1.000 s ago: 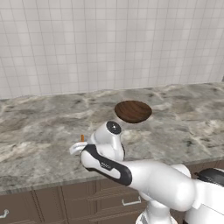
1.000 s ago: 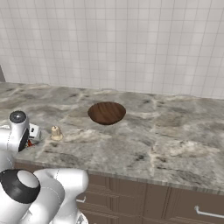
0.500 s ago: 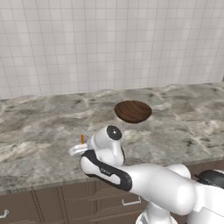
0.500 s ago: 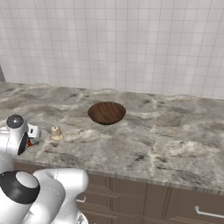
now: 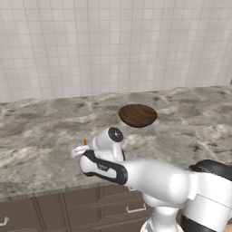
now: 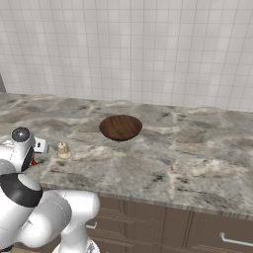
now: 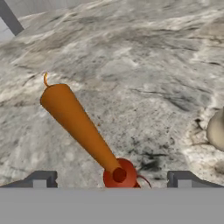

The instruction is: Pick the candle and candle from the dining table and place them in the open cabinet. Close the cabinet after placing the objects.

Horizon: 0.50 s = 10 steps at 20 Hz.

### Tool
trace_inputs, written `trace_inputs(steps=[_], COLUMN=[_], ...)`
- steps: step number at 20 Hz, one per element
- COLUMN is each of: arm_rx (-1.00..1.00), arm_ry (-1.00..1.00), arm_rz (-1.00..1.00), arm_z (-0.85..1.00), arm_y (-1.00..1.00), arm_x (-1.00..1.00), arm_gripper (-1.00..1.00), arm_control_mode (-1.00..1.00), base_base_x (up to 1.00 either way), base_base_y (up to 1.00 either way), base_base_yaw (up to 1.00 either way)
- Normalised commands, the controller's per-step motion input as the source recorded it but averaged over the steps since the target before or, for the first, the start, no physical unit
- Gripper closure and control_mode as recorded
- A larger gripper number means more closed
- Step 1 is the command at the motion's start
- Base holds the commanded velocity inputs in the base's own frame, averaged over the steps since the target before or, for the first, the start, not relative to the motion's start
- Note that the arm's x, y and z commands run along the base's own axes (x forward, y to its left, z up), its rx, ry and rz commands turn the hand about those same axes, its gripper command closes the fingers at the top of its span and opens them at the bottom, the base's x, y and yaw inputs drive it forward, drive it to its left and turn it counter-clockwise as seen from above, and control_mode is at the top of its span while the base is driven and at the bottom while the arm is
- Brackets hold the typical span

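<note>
1. Nearest, gripper (image 7: 111, 178) with jaws spread wide, nothing held; two dark fingertips (image 7: 40, 179) rising at either side of the hand view, straddling the base of the orange taper candle (image 7: 81, 127).
2. Just between those tips, tiny red holder (image 7: 120, 173) carrying the taper; taper leaning up and left in the hand view, wick at its far end; no contact visible between tips and candle.
3. Beside the taper, at the right edge of the hand view, stubby cream candle (image 7: 216, 128), cut off by the frame; seen whole in the right base view (image 6: 63, 150), upright on a pale base, near the front-left part of the stone top and close to the wrist.
4. Under both candles, grey-brown marbled dining table (image 6: 188, 163); dark brown drawer fronts (image 6: 163, 230) with short silver pulls below its front edge.
5. In the left base view, orange taper tip (image 5: 85, 142) peeking out just left of the white wrist.
6. Farther back, brown round bowl (image 5: 138, 115) on the stone top, well apart from the candles.
7. Behind everything, white tiled wall (image 5: 113, 45).
</note>
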Motion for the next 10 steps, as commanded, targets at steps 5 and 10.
trace_inputs(steps=[5,10], arm_rx=[0.0,0.0], arm_ry=[0.0,0.0], arm_rz=[0.0,0.0], arm_z=[-0.12,-0.23], arm_y=[0.0,0.0], arm_x=[0.11,0.13], arm_gripper=[-1.0,-1.0], arm_control_mode=[-1.0,-1.0], base_base_x=[0.0,0.0], base_base_y=[0.0,0.0], base_base_yaw=[0.0,0.0])
